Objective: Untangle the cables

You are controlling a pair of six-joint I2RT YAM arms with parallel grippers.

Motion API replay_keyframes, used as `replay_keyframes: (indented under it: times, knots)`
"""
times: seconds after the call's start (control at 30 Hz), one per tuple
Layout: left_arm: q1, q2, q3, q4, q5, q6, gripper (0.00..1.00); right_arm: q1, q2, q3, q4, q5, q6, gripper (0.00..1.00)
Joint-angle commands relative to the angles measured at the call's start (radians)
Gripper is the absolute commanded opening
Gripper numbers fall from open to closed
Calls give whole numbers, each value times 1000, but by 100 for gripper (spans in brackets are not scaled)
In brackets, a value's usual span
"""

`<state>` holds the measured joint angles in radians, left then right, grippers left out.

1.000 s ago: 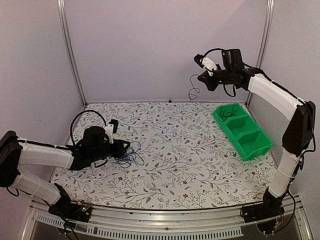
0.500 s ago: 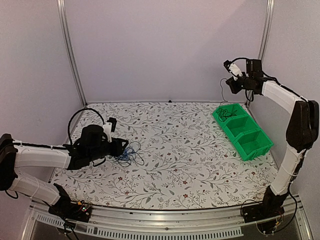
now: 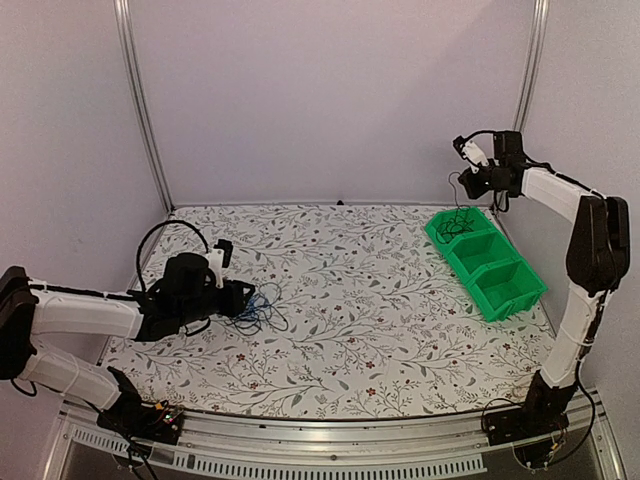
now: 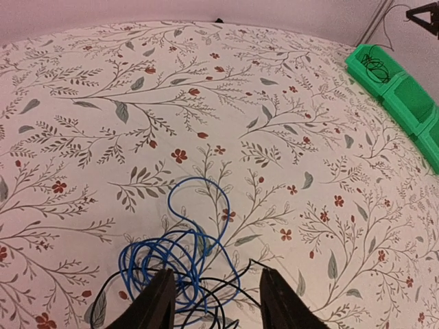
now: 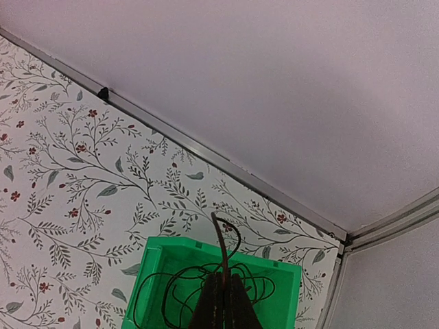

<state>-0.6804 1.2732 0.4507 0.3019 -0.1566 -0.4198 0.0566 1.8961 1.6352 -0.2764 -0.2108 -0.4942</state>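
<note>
White-shelled arms point(image 3: 85, 312) — black joints point(image 3: 597, 240), black cable loops point(image 3: 176, 222) at wrists.

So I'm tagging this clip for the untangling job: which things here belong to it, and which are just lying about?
Job: blue cable; black cables tangled with it; black cable held up at right; green bin under it.
Lying about: flowered table cover; thick cable loop on the left arm.

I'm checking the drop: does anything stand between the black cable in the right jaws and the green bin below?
Nothing visible. The cable hangs from the shut right jaws straight into the bin, its far compartment.
</note>
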Motion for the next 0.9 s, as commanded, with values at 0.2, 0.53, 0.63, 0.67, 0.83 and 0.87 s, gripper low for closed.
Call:
replay_keyframes:
  times: [0.2,0.53,0.63,0.67,0.83,0.87]
  knots:
    - [-7,18,-12,1,-19,-5,42,0,111,32,-112,72,2,0]
    - [-7,2,-15,-9,-26,-13,42,0,261,150,-254,122,8,0]
    - [-7,-3,-13,-14,-28,-13,42,-1,297,174,-287,120,8,0]
    - [-7,-3,-11,-16,-29,-14,42,-1,305,176,-293,121,8,0]
    - [-8,-10,-4,-28,-28,-13,42,0,304,220,-357,107,28,0]
    - [-8,-11,-3,-28,-28,-10,42,-1,297,224,-364,100,34,0]
